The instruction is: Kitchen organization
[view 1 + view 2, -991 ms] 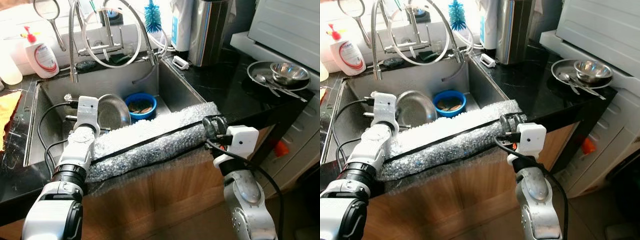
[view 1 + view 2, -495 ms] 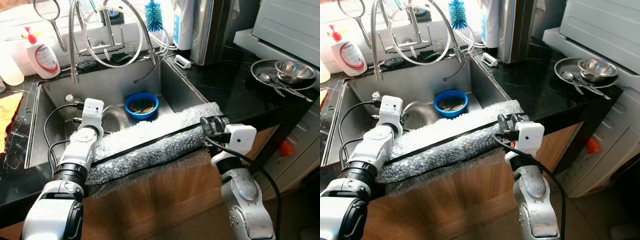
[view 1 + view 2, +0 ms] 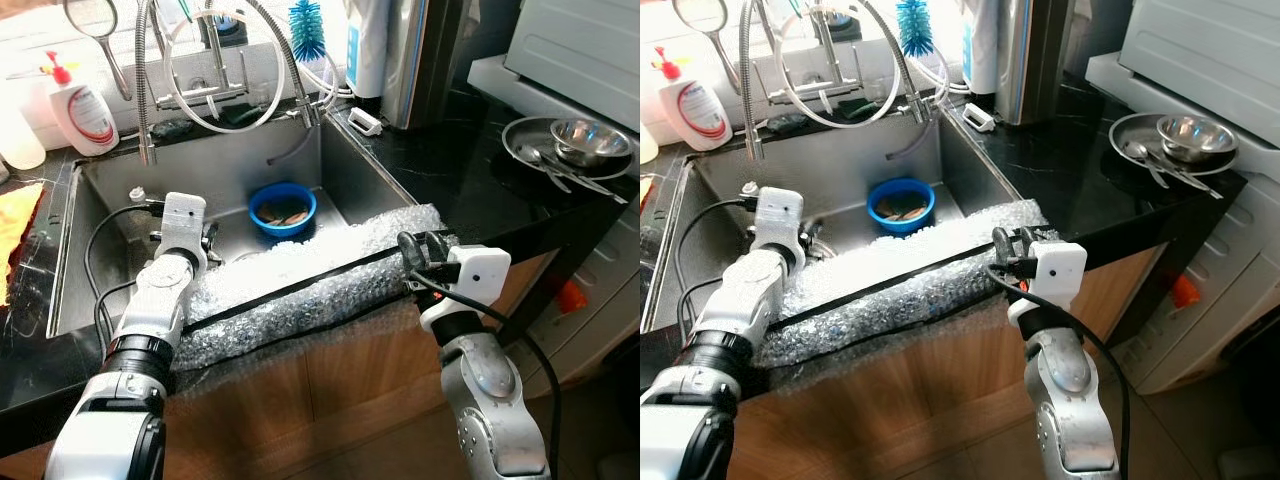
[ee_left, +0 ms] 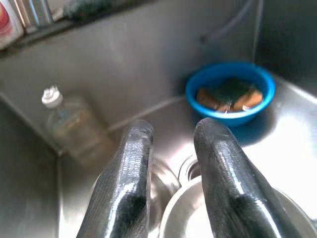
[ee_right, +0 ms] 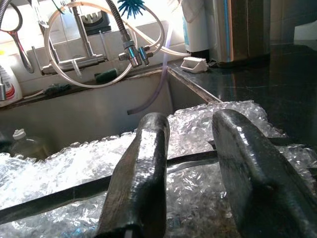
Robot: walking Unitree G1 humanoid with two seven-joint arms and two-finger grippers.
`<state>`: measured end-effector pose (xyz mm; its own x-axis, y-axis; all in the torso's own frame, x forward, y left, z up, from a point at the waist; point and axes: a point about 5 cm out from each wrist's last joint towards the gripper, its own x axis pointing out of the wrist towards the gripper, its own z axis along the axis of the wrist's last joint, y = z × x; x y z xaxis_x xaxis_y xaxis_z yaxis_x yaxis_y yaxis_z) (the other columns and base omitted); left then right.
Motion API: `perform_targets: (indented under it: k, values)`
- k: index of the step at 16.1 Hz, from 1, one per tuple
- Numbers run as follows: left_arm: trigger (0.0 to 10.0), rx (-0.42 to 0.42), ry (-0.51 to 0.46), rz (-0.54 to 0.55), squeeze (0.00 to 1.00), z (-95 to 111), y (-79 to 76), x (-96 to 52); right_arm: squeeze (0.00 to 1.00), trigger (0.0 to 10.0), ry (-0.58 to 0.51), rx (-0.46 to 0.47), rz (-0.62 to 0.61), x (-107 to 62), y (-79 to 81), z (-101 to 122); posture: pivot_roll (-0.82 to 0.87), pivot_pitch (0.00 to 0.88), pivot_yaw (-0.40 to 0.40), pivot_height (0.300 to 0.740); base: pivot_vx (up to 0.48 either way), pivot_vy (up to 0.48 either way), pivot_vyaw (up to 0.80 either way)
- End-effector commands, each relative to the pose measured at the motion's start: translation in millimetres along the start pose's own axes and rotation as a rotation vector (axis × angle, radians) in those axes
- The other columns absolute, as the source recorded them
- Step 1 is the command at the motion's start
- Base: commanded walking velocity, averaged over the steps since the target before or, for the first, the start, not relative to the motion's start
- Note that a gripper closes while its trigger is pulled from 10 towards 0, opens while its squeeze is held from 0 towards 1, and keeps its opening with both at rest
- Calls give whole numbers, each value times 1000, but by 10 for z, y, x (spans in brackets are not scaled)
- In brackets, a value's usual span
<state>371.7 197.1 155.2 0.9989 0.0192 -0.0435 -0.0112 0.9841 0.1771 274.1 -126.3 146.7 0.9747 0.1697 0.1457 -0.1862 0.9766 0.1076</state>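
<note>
My left gripper (image 3: 211, 243) is down in the steel sink (image 3: 230, 160), open, with its fingers (image 4: 131, 168) just above the rim of a steel bowl (image 4: 237, 213) lying by the drain. Nothing sits between them. Farther back in the sink a blue bowl (image 3: 281, 208) holds brown and dark scraps, and a clear plastic bottle (image 4: 69, 124) leans in the corner. Bubble wrap (image 3: 310, 280) pads the sink's front edge. My right gripper (image 3: 420, 250) hovers open at the right end of that wrap, fingers (image 5: 143, 173) empty.
On the black counter to the right stands a steel plate (image 3: 520, 135) with a small steel bowl and spoons. A soap bottle (image 3: 85, 110), a faucet with looped hoses (image 3: 215, 90), a blue brush (image 3: 306, 35) and a steel canister (image 3: 415, 60) line the back. A yellow cloth (image 3: 15, 220) lies far left.
The steel bowl stood on edge beside my left gripper a second ago; now it lies low by the drain, behind the wrap. The right gripper has barely moved.
</note>
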Motion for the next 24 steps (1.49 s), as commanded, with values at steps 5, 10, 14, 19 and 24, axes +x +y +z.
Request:
perform_targets:
  k: [5,10,14,19,24]
  values:
    - [10000,-37,-333,58,0,417,251,-281,0,10000,-51,5,1,34,-4,132,-63,43,50,740,0,0,0]
    - [10000,61,-418,161,0,374,614,-991,0,10000,-93,-8,6,66,-65,224,-38,48,34,740,0,0,0]
    - [10000,63,-336,134,0,140,496,-1183,0,10000,-108,-19,-8,-17,-132,268,-46,53,36,740,0,0,0]
    - [10000,62,-313,132,0,169,480,-1271,0,10000,-108,-18,-6,-21,-137,271,-46,53,36,740,0,0,0]
    - [10000,14,-311,141,0,155,394,-1231,0,10000,-107,-29,3,68,-110,261,-39,0,15,740,0,0,0]
